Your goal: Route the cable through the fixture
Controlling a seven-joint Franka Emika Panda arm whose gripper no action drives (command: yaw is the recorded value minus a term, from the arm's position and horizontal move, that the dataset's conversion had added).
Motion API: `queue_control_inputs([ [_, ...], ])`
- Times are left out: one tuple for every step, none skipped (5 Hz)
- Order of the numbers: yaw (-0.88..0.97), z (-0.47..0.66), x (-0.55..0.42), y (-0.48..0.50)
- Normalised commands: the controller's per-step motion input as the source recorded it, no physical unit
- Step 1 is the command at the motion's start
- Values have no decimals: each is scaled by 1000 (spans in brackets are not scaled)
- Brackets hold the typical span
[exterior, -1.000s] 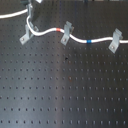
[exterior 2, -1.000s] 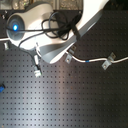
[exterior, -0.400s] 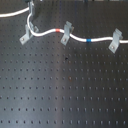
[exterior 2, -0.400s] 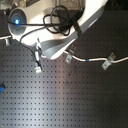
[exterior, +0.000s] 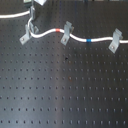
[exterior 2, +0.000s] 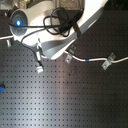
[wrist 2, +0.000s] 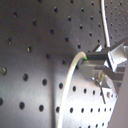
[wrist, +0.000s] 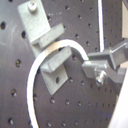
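Three grey brackets stand in a row on the black, hole-dotted bench (exterior: 65,95), with one white cable (exterior: 102,39) strung along them. In the first exterior view the cable comes in at the first exterior view's left edge, runs up near the top to the fingers (exterior: 33,11), drops from there in a loop and bends past the fixture (exterior: 25,34), the leftmost bracket.

The first wrist view shows the fixture (wrist: 46,44) close up. It has two prongs with a slot between them, and the cable (wrist: 35,75) curves through that slot, seemingly resting in it, though the picture is soft. Just beside it, the fingers (wrist: 107,57) are closed narrowly on the cable. In the second wrist view the cable (wrist 2: 67,87) runs straight into their tip (wrist 2: 97,56), where a small green spot shows.

Further along in the first exterior view, the cable's red band (exterior: 61,30) sits just before the middle clip (exterior: 66,32), which the cable crosses. Its blue band (exterior: 89,39) lies between that clip and the right clip (exterior: 115,40), and the cable then runs off the first exterior view's right edge.

In the second exterior view the white arm (exterior 2: 85,22), wrapped with dark wiring and showing a blue light (exterior 2: 19,20), covers the upper part of the scene and hides the fingers. A small blue object (exterior 2: 1,90) lies at the second exterior view's left edge, well apart from the brackets.
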Motion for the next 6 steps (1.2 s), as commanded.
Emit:
queue_control_inputs([
  [6,0,17,-9],
  [0,75,-11,6],
  [-803,173,-64,317],
  [-880,178,-19,261],
  [-940,145,52,164],
  [-991,60,43,101],
])
